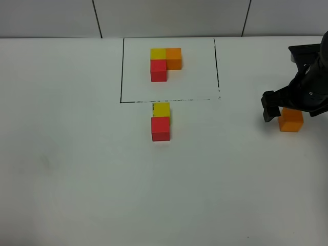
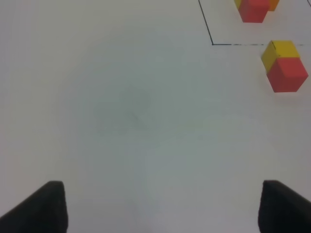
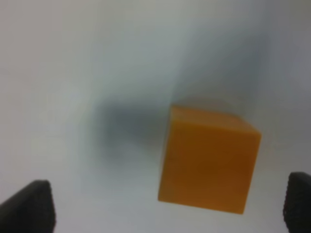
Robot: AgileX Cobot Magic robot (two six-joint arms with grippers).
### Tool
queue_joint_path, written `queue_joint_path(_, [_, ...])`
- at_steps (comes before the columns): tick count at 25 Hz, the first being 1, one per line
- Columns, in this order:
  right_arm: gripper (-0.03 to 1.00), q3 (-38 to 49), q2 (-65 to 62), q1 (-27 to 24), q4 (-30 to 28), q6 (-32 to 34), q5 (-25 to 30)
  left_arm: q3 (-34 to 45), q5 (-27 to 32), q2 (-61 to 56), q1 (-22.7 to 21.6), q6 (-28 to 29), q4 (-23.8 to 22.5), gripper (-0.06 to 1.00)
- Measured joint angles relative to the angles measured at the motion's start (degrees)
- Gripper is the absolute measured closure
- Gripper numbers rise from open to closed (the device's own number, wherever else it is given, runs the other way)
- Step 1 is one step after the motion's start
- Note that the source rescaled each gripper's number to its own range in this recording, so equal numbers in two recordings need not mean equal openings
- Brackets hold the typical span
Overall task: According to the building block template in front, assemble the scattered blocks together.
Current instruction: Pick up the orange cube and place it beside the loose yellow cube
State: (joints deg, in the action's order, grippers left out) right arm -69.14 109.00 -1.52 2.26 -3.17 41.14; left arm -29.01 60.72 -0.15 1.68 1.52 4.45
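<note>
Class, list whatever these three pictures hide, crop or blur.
Right wrist view: orange block blurred; its surface detail is unreadable.
Left wrist view: template cut off by the top edge; left tool shows only fingertips.
Exterior high view: right tool has one finger hidden behind its own body; left tool out of frame.

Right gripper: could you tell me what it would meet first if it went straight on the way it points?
Probably the orange block, lying off-centre between the right gripper's open fingers; depth is blurred.

High camera overlooks the table (image 1: 61,179); left wrist shares its red cube (image 1: 160,128), right wrist, closer, its orange cube (image 1: 291,123).
</note>
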Motion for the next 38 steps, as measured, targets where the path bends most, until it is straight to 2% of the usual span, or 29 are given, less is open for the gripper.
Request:
queue_joint_path(8, [0.06,0.0,3.8,0.0,-0.1,-0.6,-5.2,0.0,0.0,0.0,0.0,0.0,0.0,0.21])
queue_joint_path(14, [0.06,0.0,5.6,-0.2,-0.1,-0.6,-7.0,0.0,0.0,0.0,0.0,0.0,0.0,0.21])
queue_joint_path(38, [0.09,0.0,7.1,-1.2,-0.1,-1.7,-8.5,0.0,0.0,0.0,0.0,0.0,0.0,0.21])
